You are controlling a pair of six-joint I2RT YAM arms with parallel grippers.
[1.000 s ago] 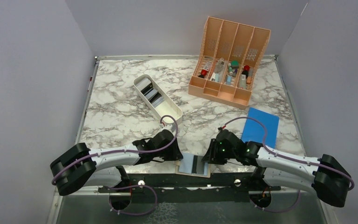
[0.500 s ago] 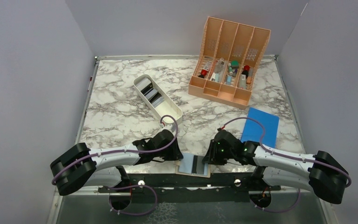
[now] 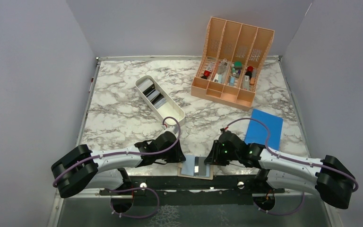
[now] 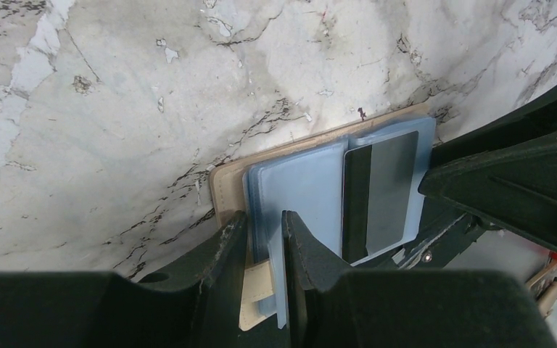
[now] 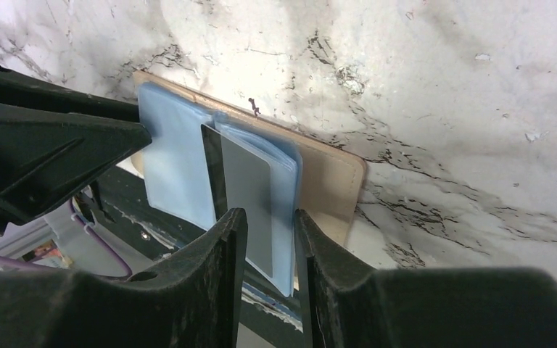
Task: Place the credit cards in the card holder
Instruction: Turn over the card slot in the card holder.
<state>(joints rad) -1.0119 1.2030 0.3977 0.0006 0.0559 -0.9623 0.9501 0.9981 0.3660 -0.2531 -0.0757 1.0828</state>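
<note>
Your left gripper (image 4: 261, 225) pinches the tan-brown folding card holder (image 4: 225, 192) flat, so your right gripper (image 5: 268, 217) (clamped or not, I cannot tell) can seat the grey plastic credit card (image 5: 246, 174)

White tray (image 3: 176, 118), peach organizer (image 3: 231, 40), blue rectangle (image 3: 264, 127)

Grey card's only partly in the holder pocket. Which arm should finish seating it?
Right. The right gripper straddles the grey card sticking out of the pocket. The left gripper is clamped on the other half of the card holder, steadying it.
</note>
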